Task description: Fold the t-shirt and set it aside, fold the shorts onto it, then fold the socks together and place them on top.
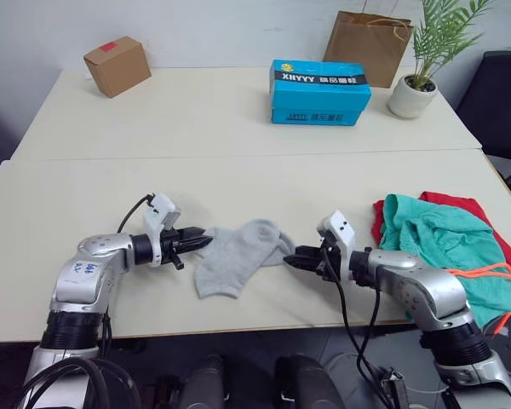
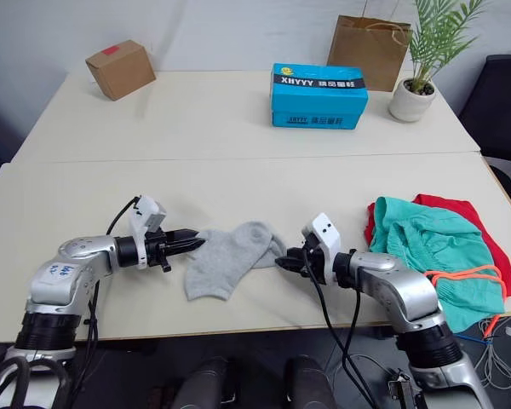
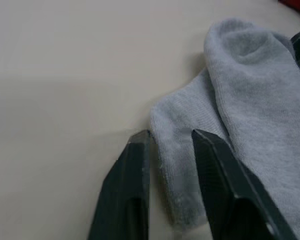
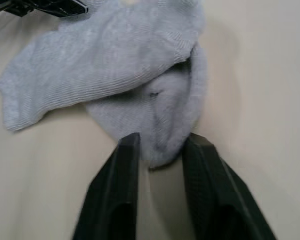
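Lying between both grippers, the socks (image 1: 238, 254) have ends inside the parted left gripper (image 1: 206, 240) and right gripper (image 1: 291, 256).

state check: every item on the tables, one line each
socks: flat, overlapping, a gripper at each end
left gripper: open, astride one sock end
right gripper: open, astride the other end
shorts: folded on t-shirt
t-shirt: underneath, folded
blue box: closed

The t-shirt (image 1: 450, 204) lies mostly hidden under the shorts (image 1: 447, 243) — seemingly folded.
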You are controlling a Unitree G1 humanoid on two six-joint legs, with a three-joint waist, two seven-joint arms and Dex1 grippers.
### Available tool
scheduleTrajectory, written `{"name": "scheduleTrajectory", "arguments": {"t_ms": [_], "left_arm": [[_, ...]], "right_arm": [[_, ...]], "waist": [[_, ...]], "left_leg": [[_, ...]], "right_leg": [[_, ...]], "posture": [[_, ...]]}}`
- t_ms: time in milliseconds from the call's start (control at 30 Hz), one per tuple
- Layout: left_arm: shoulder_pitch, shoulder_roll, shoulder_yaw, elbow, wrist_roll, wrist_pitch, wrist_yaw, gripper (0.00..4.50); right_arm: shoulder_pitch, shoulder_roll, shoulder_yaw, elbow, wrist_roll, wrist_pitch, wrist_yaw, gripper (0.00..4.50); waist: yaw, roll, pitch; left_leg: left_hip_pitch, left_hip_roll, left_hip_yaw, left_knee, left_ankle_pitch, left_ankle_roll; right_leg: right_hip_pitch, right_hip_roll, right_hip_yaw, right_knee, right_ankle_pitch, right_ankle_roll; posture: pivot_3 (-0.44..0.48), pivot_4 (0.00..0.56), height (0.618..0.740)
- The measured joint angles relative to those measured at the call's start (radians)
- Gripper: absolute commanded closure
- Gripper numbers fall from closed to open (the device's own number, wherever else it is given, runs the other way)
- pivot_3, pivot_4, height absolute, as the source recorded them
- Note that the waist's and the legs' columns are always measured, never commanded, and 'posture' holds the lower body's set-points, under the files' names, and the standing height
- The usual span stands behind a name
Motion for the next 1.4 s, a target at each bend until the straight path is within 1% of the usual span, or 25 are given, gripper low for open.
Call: {"name": "scheduleTrajectory", "arguments": {"t_ms": [100, 133, 200, 300, 367, 467, 533, 567, 667, 733, 833, 933, 1100, 1133, 1200, 1400], "left_arm": [[0.070, 0.091, 0.128, -0.088, -0.110, 0.106, -0.025, 2.24], [0.099, 0.125, 0.172, -0.120, -0.149, 0.159, -0.030, 2.24], [0.155, 0.184, 0.230, -0.189, -0.222, 0.276, -0.035, 2.24], [0.229, 0.219, 0.273, -0.303, -0.329, 0.448, -0.018, 2.24], [0.256, 0.204, 0.266, -0.362, -0.365, 0.533, 0.032, 2.24], [0.269, 0.151, 0.243, -0.410, -0.374, 0.591, 0.129, 2.24], [0.269, 0.134, 0.223, -0.425, -0.366, 0.599, 0.183, 2.24], [0.268, 0.127, 0.191, -0.435, -0.354, 0.595, 0.214, 2.24], [0.269, 0.078, 0.148, -0.468, -0.351, 0.593, 0.266, 2.24], [0.268, 0.041, 0.139, -0.482, -0.345, 0.589, 0.312, 2.24], [0.273, 0.010, 0.093, -0.513, -0.323, 0.564, 0.368, 2.24], [0.273, -0.029, 0.087, -0.522, -0.321, 0.560, 0.407, 2.85], [0.270, -0.021, 0.066, -0.526, -0.316, 0.563, 0.439, 4.38], [0.270, -0.021, 0.062, -0.526, -0.317, 0.564, 0.441, 4.50], [0.267, -0.019, 0.060, -0.529, -0.318, 0.564, 0.444, 4.50], [0.268, -0.019, 0.056, -0.530, -0.319, 0.548, 0.444, 4.50]], "right_arm": [[0.006, -0.164, -0.026, -0.017, 0.036, -0.005, 0.177, 1.06], [-0.005, -0.191, -0.036, -0.012, 0.043, -0.019, 0.226, 1.06], [-0.057, -0.198, -0.047, 0.019, 0.046, -0.038, 0.277, 1.06], [-0.174, -0.154, -0.027, 0.096, 0.018, -0.066, 0.288, 1.06], [-0.254, -0.095, -0.004, 0.175, -0.022, -0.071, 0.259, 1.06], [-0.342, -0.014, 0.066, 0.277, -0.087, -0.075, 0.230, 1.06], [-0.375, 0.028, 0.097, 0.336, -0.122, -0.081, 0.214, 1.06], [-0.402, 0.066, 0.104, 0.384, -0.147, -0.084, 0.196, 1.06], [-0.440, 0.110, 0.122, 0.446, -0.181, -0.091, 0.179, 1.06], [-0.469, 0.137, 0.130, 0.500, -0.195, -0.101, 0.185, 1.06], [-0.511, 0.187, 0.134, 0.571, -0.204, -0.102, 0.198, 1.06], [-0.535, 0.215, 0.136, 0.586, -0.207, -0.085, 0.215, 1.63], [-0.544, 0.239, 0.136, 0.617, -0.210, -0.062, 0.222, 3.37], [-0.545, 0.239, 0.136, 0.620, -0.211, -0.061, 0.223, 3.74], [-0.547, 0.239, 0.136, 0.623, -0.213, -0.061, 0.228, 4.48], [-0.548, 0.239, 0.134, 0.629, -0.226, -0.071, 0.247, 4.48]], "waist": [[-0.002, 0.000, 0.000], [-0.005, 0.000, 0.000], [-0.014, 0.000, 0.000], [-0.010, 0.001, 0.001], [-0.007, 0.001, 0.001], [0.003, 0.001, 0.001], [0.003, 0.001, 0.000], [0.000, 0.001, 0.001], [-0.003, 0.001, 0.001], [-0.004, 0.001, 0.000], [-0.002, 0.002, 0.000], [0.002, 0.002, 0.000], [-0.001, 0.002, -0.001], [-0.002, 0.002, -0.001], [-0.003, 0.003, -0.001], [-0.003, 0.003, -0.001]], "left_leg": [[0.001, 0.000, 0.000, -0.002, 0.000, 0.000], [0.001, 0.000, 0.000, -0.002, 0.000, 0.000], [0.002, 0.001, 0.000, -0.003, 0.000, -0.001], [0.003, 0.001, 0.000, -0.003, 0.001, -0.003], [0.003, 0.000, 0.000, -0.002, 0.001, -0.003], [0.002, 0.000, -0.001, -0.002, 0.001, -0.003], [0.002, 0.000, -0.001, -0.002, 0.001, -0.003], [0.001, -0.001, 0.000, -0.002, 0.002, -0.003], [0.001, 0.000, 0.000, -0.002, 0.002, -0.003], [0.001, 0.000, 0.000, -0.002, 0.002, -0.003], [0.002, -0.001, 0.000, -0.001, 0.002, -0.003], [0.002, -0.001, -0.001, -0.001, 0.002, -0.003], [0.002, -0.001, -0.001, -0.002, 0.002, -0.003], [0.002, -0.001, -0.001, -0.002, 0.002, -0.003], [0.002, -0.001, 0.000, -0.003, 0.002, -0.003], [0.002, -0.001, 0.000, -0.003, 0.002, -0.003]], "right_leg": [[0.001, 0.000, 0.000, -0.002, 0.000, 0.000], [0.001, 0.000, 0.000, -0.003, 0.000, 0.000], [0.001, 0.000, 0.001, -0.004, 0.000, 0.000], [0.000, 0.000, 0.001, -0.003, -0.001, -0.001], [0.000, 0.000, 0.001, -0.003, -0.001, -0.001], [0.000, 0.000, 0.001, -0.003, -0.001, -0.002], [0.000, 0.000, 0.002, -0.003, -0.001, -0.001], [0.000, 0.000, 0.002, -0.003, -0.001, -0.001], [0.000, 0.000, 0.002, -0.001, -0.001, -0.001], [0.000, 0.000, 0.002, -0.001, -0.001, -0.001], [0.000, 0.000, 0.002, -0.001, -0.001, -0.001], [0.000, 0.000, 0.002, -0.001, -0.001, -0.001], [0.000, 0.000, 0.002, -0.001, -0.001, -0.001], [0.000, 0.000, 0.002, -0.001, -0.001, -0.001], [0.000, 0.000, 0.002, -0.001, -0.001, -0.001], [0.000, 0.000, 0.002, -0.002, -0.001, -0.001]], "posture": [[0.000, 0.150, 0.740], [0.000, 0.150, 0.740], [0.000, 0.150, 0.740], [0.000, 0.150, 0.740], [0.000, 0.150, 0.740], [0.000, 0.150, 0.740], [0.000, 0.150, 0.740], [0.000, 0.150, 0.740], [0.000, 0.150, 0.740], [0.000, 0.150, 0.740], [0.000, 0.150, 0.740], [0.000, 0.150, 0.740], [0.000, 0.150, 0.740], [0.000, 0.150, 0.740], [0.000, 0.150, 0.740], [0.000, 0.150, 0.740]]}}
